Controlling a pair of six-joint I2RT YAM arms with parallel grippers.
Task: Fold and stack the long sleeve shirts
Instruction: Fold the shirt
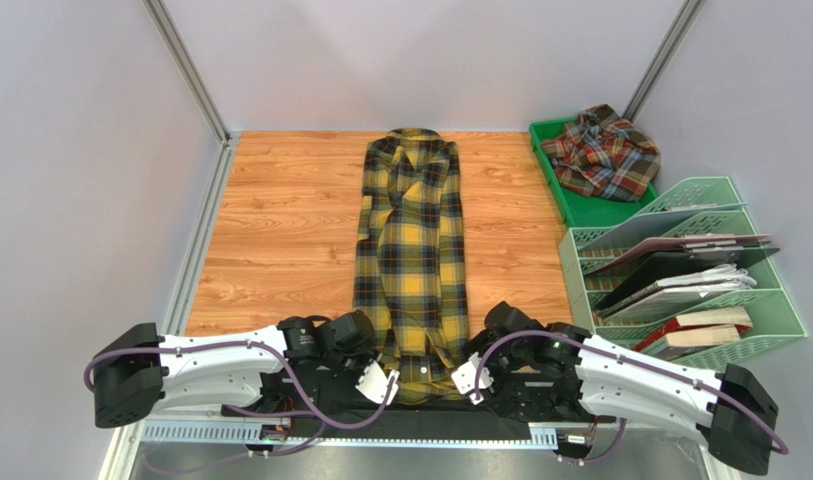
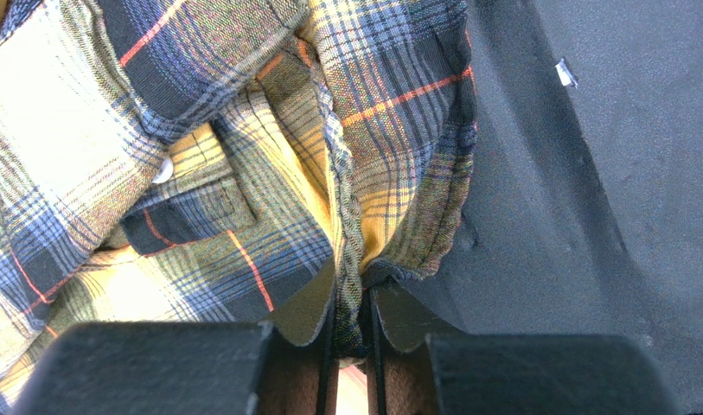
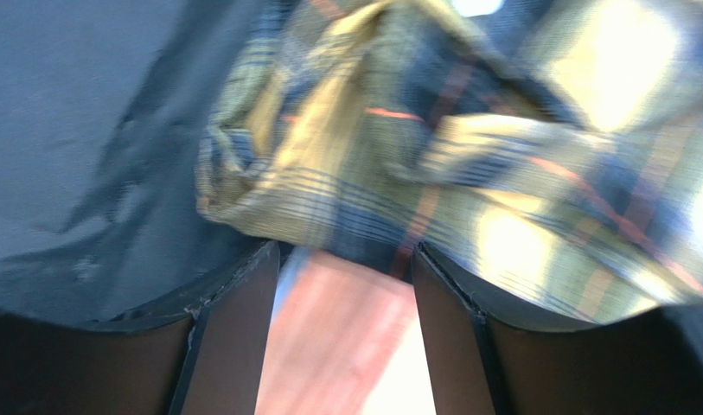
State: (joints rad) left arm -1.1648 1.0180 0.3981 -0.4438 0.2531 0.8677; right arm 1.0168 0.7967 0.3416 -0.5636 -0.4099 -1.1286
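The yellow and black check shirt [image 1: 412, 250] lies lengthwise down the middle of the wooden table [image 1: 280, 230], collar far, sleeves folded in, hem at the near edge over a black mat. My left gripper [image 1: 383, 383] is shut on the hem's near left corner; the left wrist view shows the cloth [image 2: 354, 285] pinched between the pads. My right gripper [image 1: 471, 379] is open at the hem's near right corner; in the blurred right wrist view the fabric [image 3: 467, 199] lies beyond the fingertips, none between them. The rust-red shirt [image 1: 602, 152] lies crumpled in the green tray [image 1: 580, 205].
A green file rack [image 1: 680, 275] with folders and books stands at the right, in front of the tray. A black mat [image 1: 340, 385] covers the near edge between the arm bases. Metal frame posts rise at the far corners.
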